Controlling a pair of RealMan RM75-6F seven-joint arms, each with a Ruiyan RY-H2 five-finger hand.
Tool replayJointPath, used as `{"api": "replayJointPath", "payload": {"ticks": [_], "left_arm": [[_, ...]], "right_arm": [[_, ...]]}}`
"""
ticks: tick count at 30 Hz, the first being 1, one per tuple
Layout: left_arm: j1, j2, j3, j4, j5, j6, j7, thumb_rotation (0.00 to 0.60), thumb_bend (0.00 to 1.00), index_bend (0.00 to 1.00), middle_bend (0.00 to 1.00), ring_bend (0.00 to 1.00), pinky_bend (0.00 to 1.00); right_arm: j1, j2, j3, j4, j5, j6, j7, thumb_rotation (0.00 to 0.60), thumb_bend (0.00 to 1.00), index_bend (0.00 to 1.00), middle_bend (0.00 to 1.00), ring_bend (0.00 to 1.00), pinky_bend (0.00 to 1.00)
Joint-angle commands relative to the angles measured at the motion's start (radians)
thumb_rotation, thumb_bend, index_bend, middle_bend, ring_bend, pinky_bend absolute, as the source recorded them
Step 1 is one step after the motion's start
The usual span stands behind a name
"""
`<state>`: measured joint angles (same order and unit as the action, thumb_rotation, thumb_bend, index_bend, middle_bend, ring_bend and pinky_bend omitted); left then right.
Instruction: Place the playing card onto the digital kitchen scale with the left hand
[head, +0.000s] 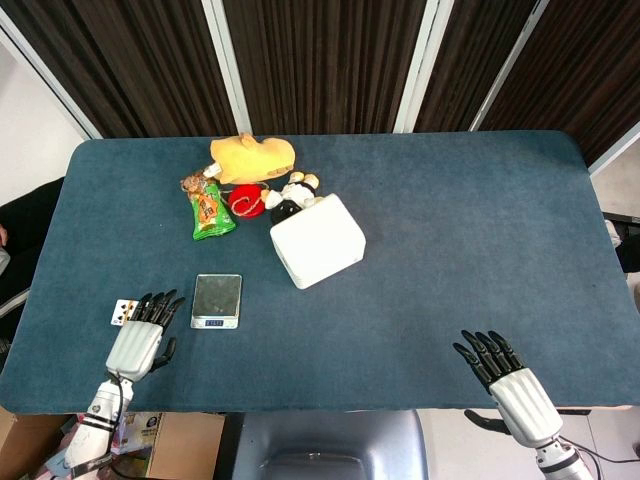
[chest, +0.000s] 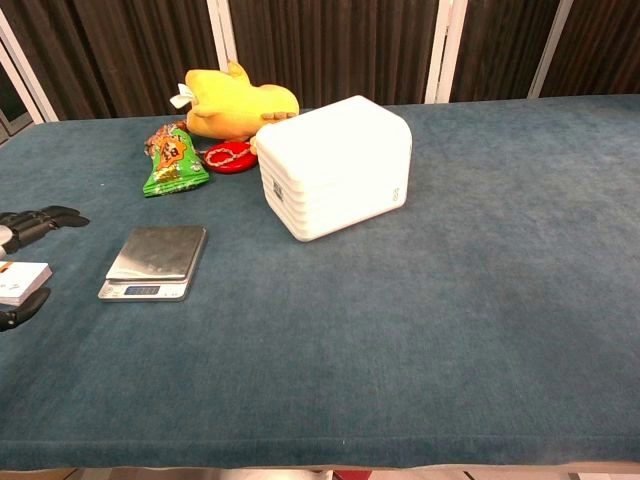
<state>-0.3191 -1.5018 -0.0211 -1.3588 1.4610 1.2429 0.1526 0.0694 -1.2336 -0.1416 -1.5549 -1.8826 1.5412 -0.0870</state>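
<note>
The playing card (head: 120, 312) lies on the blue table (head: 450, 250), left of the digital kitchen scale (head: 217, 300); my left hand covers its right part. In the chest view the card (chest: 22, 282) looks like a thin white pack at the far left edge, with the left hand's fingers (chest: 40, 218) beyond it and the thumb nearer than it. My left hand (head: 140, 335) is spread over the card, and I see no grip on it. The scale (chest: 155, 255) has a bare steel platform. My right hand (head: 505, 380) rests open at the near right edge, seen only in the head view.
A white box (head: 317, 240) stands right of and behind the scale. Beyond it lie a yellow plush (head: 252, 157), a green snack bag (head: 210, 212), a red round item (head: 245, 200) and a black-and-white toy (head: 292, 195). A grey chair (head: 330, 445) sits below the near edge.
</note>
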Motion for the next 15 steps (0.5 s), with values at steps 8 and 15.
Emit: {"api": "replayJointPath", "payload": {"ticks": [8,15], "left_arm": [[-0.007,0.093,0.002,0.078,-0.059,-0.091,-0.042,0.6,0.41,0.04,0.0,0.0,0.0],[-0.036,0.1,0.006,0.145,-0.082,-0.183,-0.095,0.6,0.4,0.02,0.0,0.0,0.0]], "right_arm": [[0.001,0.006,-0.008,-0.003,-0.01,-0.002,0.004,0.6,0.16,0.0,0.0,0.0,0.0],[0.003,0.008,-0.01,-0.007,-0.008,-0.012,0.002,0.6,0.16,0.0,0.0,0.0,0.0]]}}
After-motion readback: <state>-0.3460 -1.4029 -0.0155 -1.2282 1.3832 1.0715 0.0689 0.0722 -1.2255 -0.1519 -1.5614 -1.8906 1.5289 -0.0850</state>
